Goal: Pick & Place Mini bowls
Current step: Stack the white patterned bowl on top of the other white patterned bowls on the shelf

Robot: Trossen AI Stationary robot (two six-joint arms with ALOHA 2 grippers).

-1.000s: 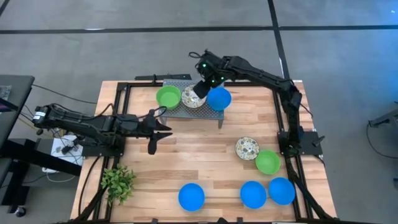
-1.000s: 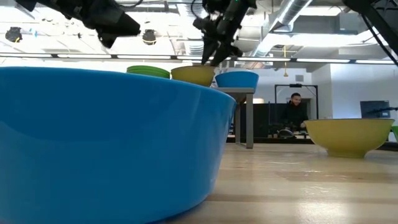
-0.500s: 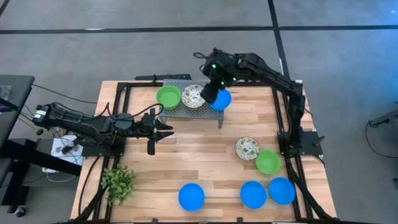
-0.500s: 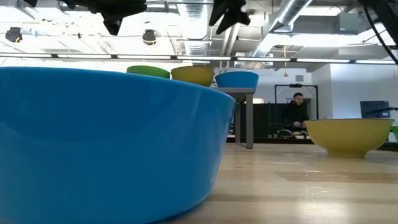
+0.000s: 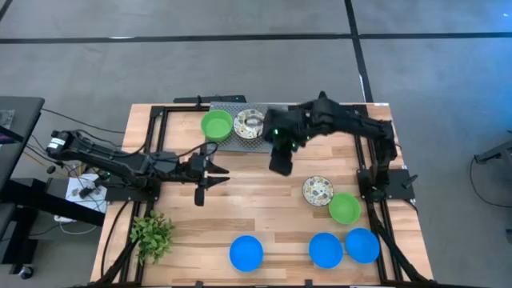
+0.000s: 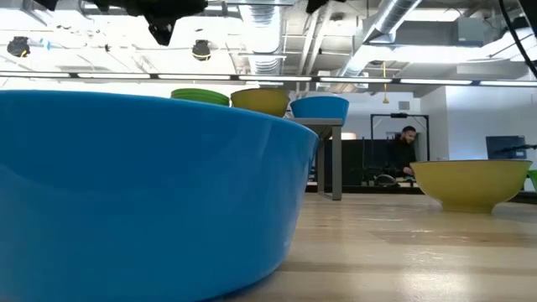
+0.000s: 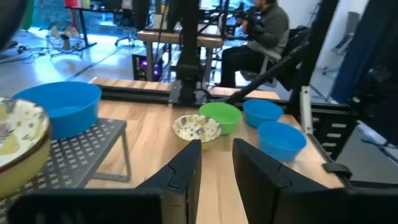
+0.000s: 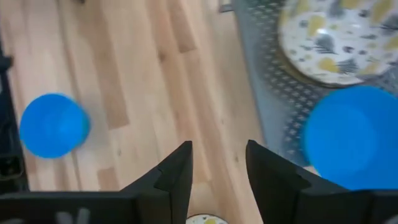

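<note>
Right gripper [image 5: 282,164] of mine hangs just below the centre of the high view, off the front edge of the grey rack [image 5: 226,141], and I hold nothing in it. Lower right of it, and near, lies the patterned bowl on the table [image 5: 318,190], touching the green bowl [image 5: 345,208]; that pair is much nearer my right arm than my left, so I judge the coming reach goes down and right. These bowls are round, so no long axis matters. On the rack at upper centre sit a green bowl on the rack [image 5: 216,125] and a patterned bowl on the rack [image 5: 250,123]; my arm covers the blue one there. Three blue bowls [image 5: 246,252] line the lower edge. My left gripper [image 5: 210,170] waits at centre left.

From the low view, a big blue bowl up close [image 6: 143,180] fills the left, the rack's three bowls show at upper centre, and a yellowish bowl [image 6: 471,184] sits at right; a seated person is far behind.

Through my left wrist, my fingers stand a little apart, empty.

Through my right wrist, my fingers [image 8: 174,171] stand apart with bare table between them, the rack's blue bowl [image 8: 349,137] at right.

A second ago my right gripper was at the rack over the patterned bowl there; it has since pulled away and begun narrowing.
</note>
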